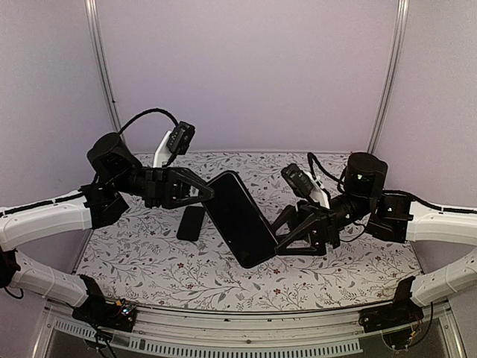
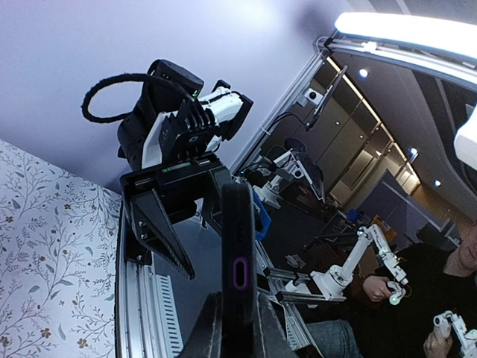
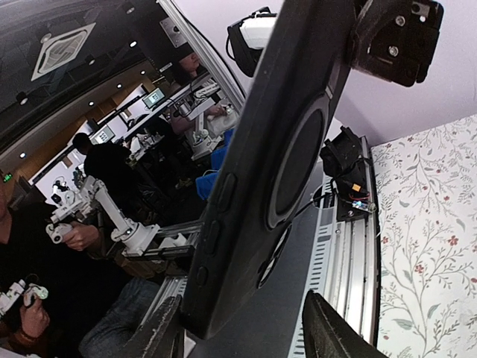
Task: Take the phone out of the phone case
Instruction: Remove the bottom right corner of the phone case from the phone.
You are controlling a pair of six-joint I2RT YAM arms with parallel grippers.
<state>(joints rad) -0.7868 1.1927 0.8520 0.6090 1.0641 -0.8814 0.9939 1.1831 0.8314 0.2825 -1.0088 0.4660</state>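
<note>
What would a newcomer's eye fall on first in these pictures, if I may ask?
The large black cased phone draws the eye, held slanted in mid-air above the floral-patterned table. The left gripper pinches its upper end, and the right gripper has its fingers spread around the lower end. Next comes a small dark rectangular object lying flat on the table just left of the phone.

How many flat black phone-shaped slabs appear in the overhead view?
2. A large slab is raised between the left end effector and right end effector; a smaller slab lies on the table left of it. More may be hidden.
</note>
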